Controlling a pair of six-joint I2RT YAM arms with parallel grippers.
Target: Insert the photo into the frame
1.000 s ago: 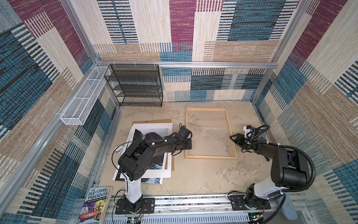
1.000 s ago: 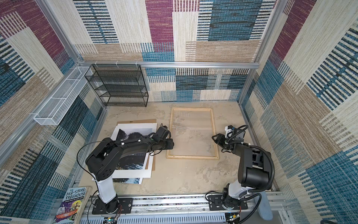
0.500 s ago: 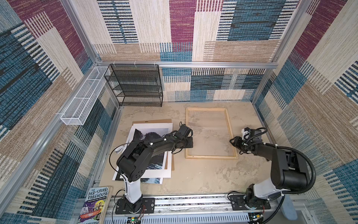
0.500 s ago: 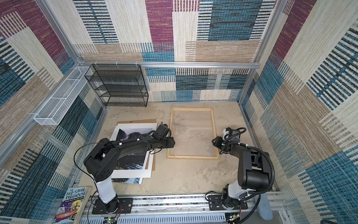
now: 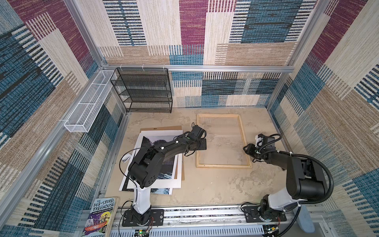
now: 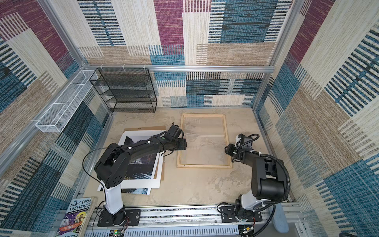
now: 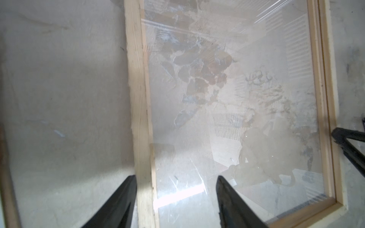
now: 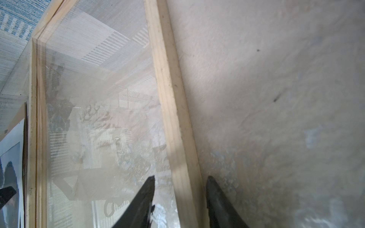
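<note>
The pale wood frame (image 5: pixel 223 165) (image 6: pixel 204 165) lies flat on the table right of centre, with its clear pane in place. My left gripper (image 5: pixel 202 144) (image 7: pixel 175 177) is open, its jaws astride the frame's left rail (image 7: pixel 138 98). My right gripper (image 5: pixel 246 148) (image 8: pixel 181 177) is open too, jaws astride the right rail (image 8: pixel 169 88) with a gap at the inner finger. The photo (image 5: pixel 162 190) (image 6: pixel 135 190) rests to the left under a white mat, slightly skewed and partly hidden by my left arm. Neither gripper touches it.
The white mat (image 5: pixel 178 164) and a brown backing board (image 5: pixel 160 128) are stacked with the photo. A black mesh shelf (image 5: pixel 143 92) stands at the back left, a white wire basket (image 5: pixel 88 106) hangs on the left wall, and a book (image 5: pixel 101 215) lies at the front left.
The left jaws have spread wider around the frame's left rail. The right jaws have narrowed around the right rail. My left arm has moved up and toward the back, my right gripper has come down a little, and the frame lies where it was.
</note>
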